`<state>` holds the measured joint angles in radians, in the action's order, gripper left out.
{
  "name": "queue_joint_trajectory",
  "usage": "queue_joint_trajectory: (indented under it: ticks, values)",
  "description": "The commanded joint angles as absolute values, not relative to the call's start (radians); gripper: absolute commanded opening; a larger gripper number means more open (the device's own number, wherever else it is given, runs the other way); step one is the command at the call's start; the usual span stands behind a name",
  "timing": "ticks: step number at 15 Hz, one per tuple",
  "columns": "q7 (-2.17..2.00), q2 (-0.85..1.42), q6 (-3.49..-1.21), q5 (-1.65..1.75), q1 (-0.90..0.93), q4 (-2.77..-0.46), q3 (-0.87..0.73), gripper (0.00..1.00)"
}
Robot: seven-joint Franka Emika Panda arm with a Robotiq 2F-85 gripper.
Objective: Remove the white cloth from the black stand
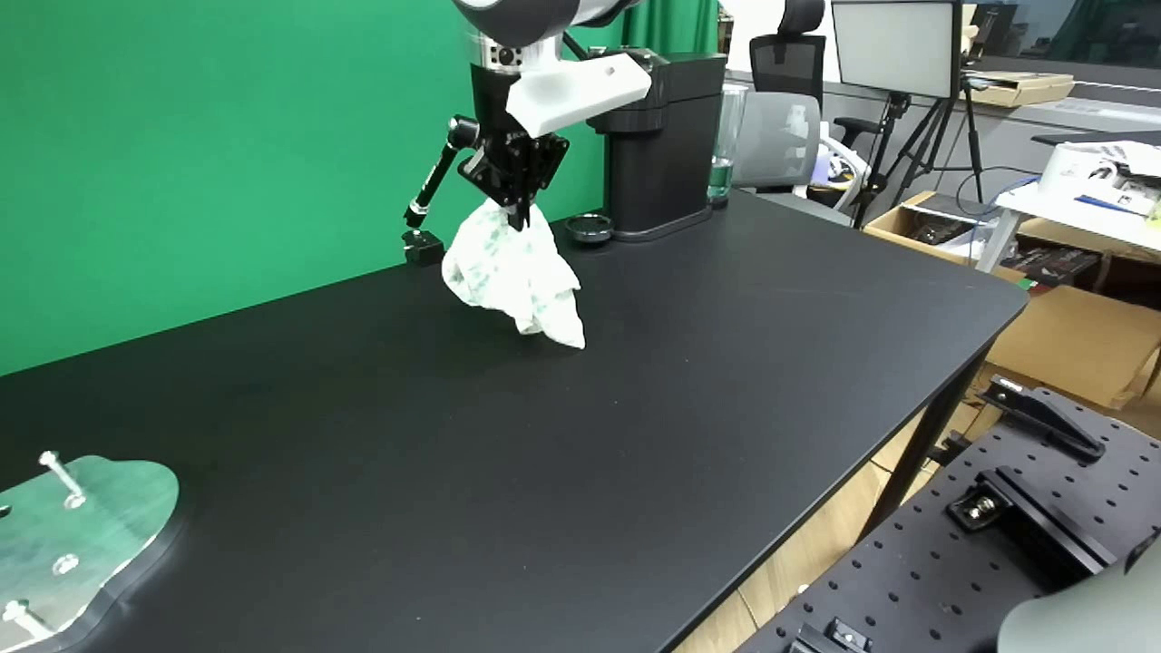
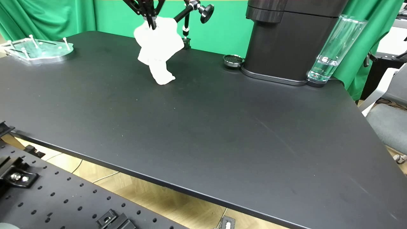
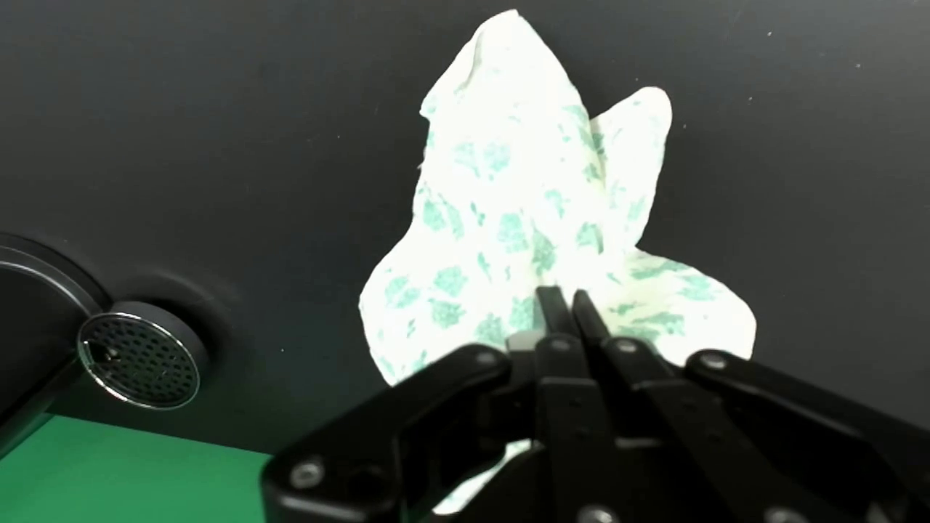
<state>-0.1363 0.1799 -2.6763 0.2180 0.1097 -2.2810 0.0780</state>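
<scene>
Pinching white cloth [image 1: 512, 268]: gripper [image 3: 566, 292] | pale-specked black tabletop [image 1: 635, 417] below | green backdrop [image 1: 227, 136] behind | grey chair [image 1: 775, 143] beyond

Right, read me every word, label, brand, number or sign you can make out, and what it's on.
None can be read in any view.
White box in the background: markings, too blurred to read.
Black stand: pale marks on its rod, too small to read.
White cloth: green pattern, no letters visible.

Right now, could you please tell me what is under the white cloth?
In the wrist view, black tabletop shows around the white cloth; whatever is directly beneath it is hidden.
</scene>
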Motion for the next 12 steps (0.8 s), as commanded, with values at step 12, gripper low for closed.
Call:
queue_joint_trajectory:
  ticks: [12]
  values:
    - [-0.262, -0.045, -2.677, 0.110, 0.064, -2.551, 0.032, 0.01]
